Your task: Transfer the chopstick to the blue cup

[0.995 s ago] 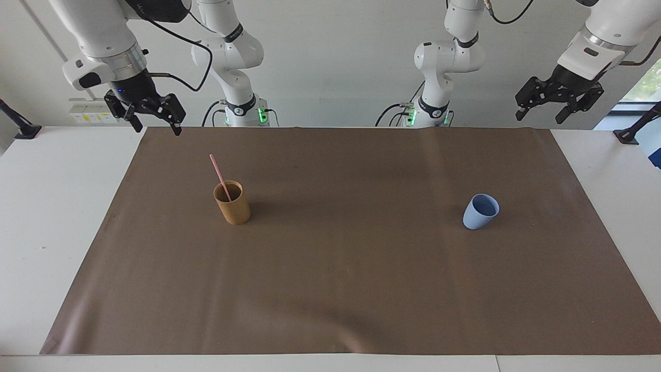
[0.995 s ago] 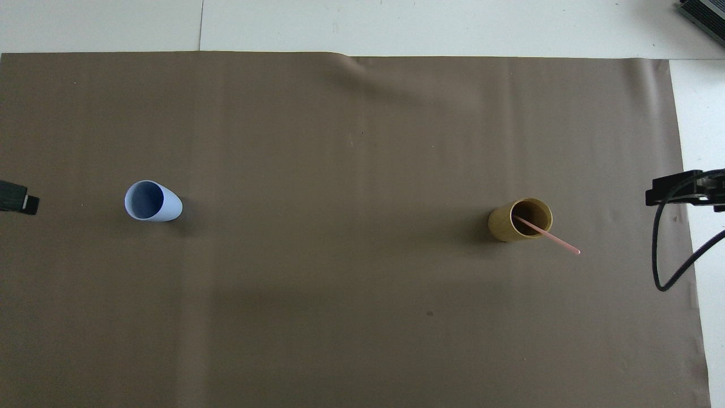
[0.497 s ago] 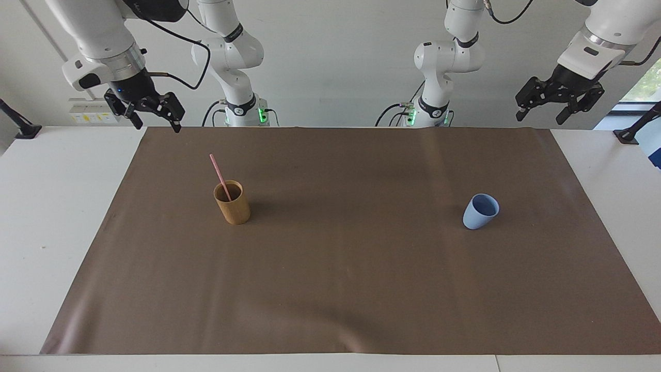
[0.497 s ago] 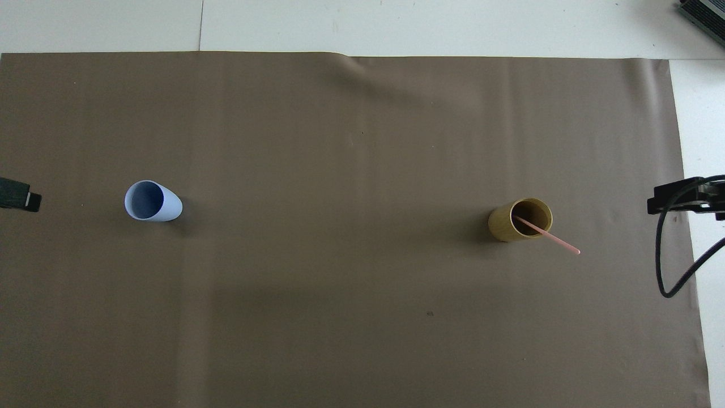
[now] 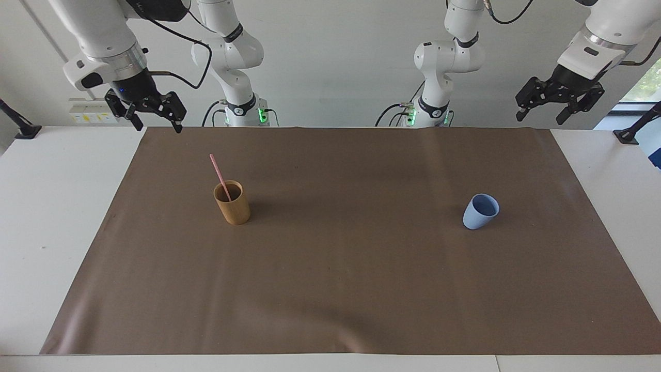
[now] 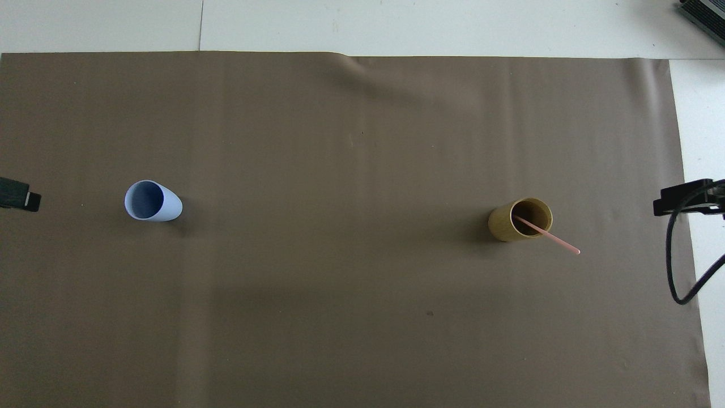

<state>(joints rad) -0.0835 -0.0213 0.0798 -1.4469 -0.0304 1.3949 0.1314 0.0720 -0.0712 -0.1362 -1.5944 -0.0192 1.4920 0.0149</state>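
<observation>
A thin pale pink chopstick (image 5: 219, 175) (image 6: 546, 233) leans in a tan bamboo-coloured cup (image 5: 232, 204) (image 6: 518, 220) toward the right arm's end of the table, its top tilted toward the robots. The light blue cup (image 5: 480, 212) (image 6: 152, 201) stands upright with nothing in it toward the left arm's end. My right gripper (image 5: 157, 124) hangs open with nothing in it over the mat's right end, about level with the tan cup. My left gripper (image 5: 539, 118) is raised and open with nothing in it over the mat's left end, about level with the blue cup. Neither gripper touches anything.
A brown mat (image 5: 351, 268) covers most of the white table (image 5: 57, 206). Black clamp stands sit at the table's corners by the robots (image 5: 23, 129) (image 5: 627, 135). A black cable (image 6: 677, 266) hangs from the right arm. A wrinkle (image 6: 362, 73) runs across the mat farthest from the robots.
The right gripper has drifted a little toward its own end of the table, its cable with it. The left gripper, cups and chopstick have stayed put.
</observation>
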